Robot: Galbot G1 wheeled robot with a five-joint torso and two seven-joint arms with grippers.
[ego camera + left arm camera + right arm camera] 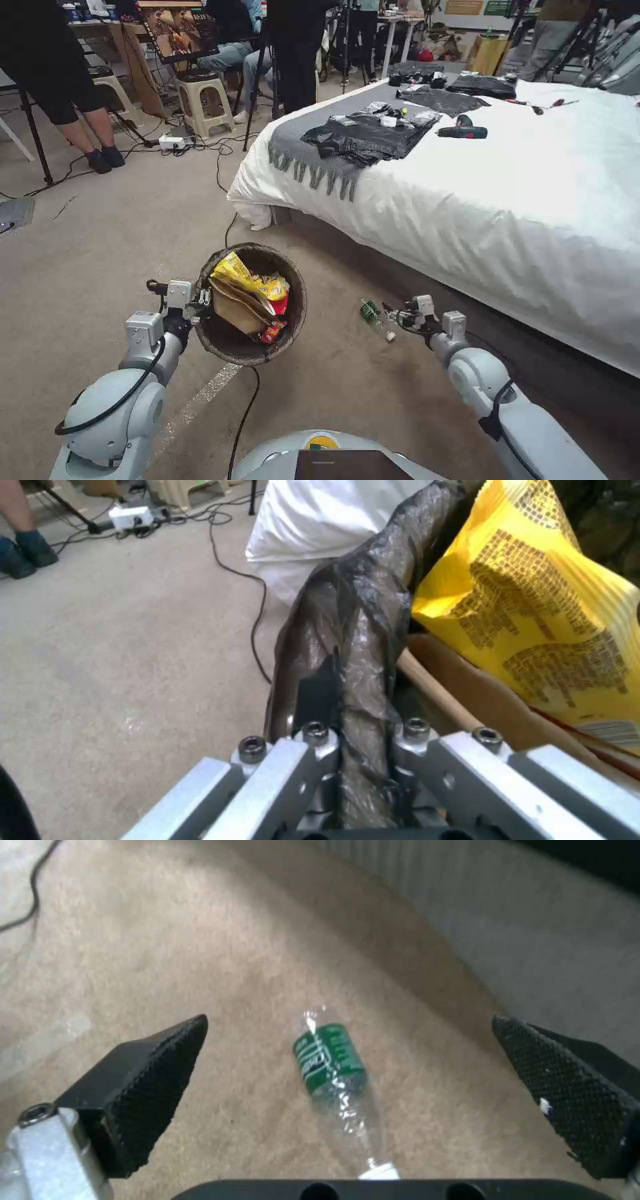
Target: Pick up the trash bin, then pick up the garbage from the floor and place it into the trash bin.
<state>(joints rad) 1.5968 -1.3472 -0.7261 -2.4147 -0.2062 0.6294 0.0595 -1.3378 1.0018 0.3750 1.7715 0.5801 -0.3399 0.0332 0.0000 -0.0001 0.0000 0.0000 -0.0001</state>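
My left gripper (200, 301) is shut on the near-left rim of the trash bin (295, 283). In the left wrist view its fingers (313, 740) pinch the dark bag (360, 620) folded over that rim. Garbage lies inside the bin: a yellow wrapper (250, 279) (533, 605), a brown paper bag (237, 308) (480, 695) and a red packet (272, 331). My right gripper (393, 313) (348, 1022) hangs open above a clear bottle with a green label (375, 317) (330, 1060), which lies on the floor beside the bed.
A bed with a white cover (507, 200) fills the right side, with black bags (363, 137) and tools on top. A black cable (243, 413) runs over the carpet under the bin. Stools, tripods and people stand at the back left.
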